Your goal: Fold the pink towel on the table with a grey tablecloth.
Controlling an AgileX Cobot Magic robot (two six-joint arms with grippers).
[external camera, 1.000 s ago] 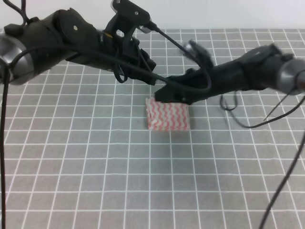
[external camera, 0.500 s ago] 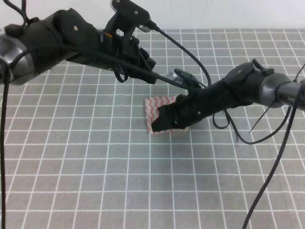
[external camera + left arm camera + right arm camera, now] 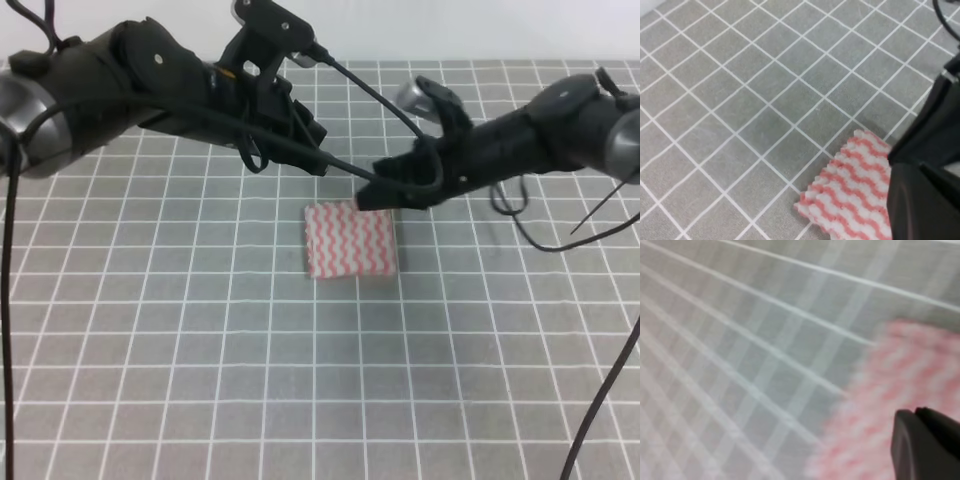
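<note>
The pink towel (image 3: 350, 240) lies as a small folded rectangle on the table with a grey tablecloth (image 3: 200, 350). My right gripper (image 3: 373, 196) hovers just past the towel's far right corner. Its fingers look shut with nothing between them. In the blurred right wrist view the dark fingertips (image 3: 925, 442) sit over the pink towel (image 3: 875, 410). My left gripper (image 3: 312, 132) hangs further back and left of the towel, and its jaws are hidden among the cables. In the left wrist view the towel (image 3: 850, 195) sits low, partly covered by a black gripper body (image 3: 925, 185).
Black cables (image 3: 380, 100) loop between the two arms above the towel. More cable (image 3: 600, 400) hangs at the right edge. The white-lined grid cloth stretches all around the towel, and the table's far edge (image 3: 480, 62) runs along the top.
The right gripper, down on the towel half a second ago, has lifted and pulled back to its far right corner. The towel stays folded. The left arm has not moved.
</note>
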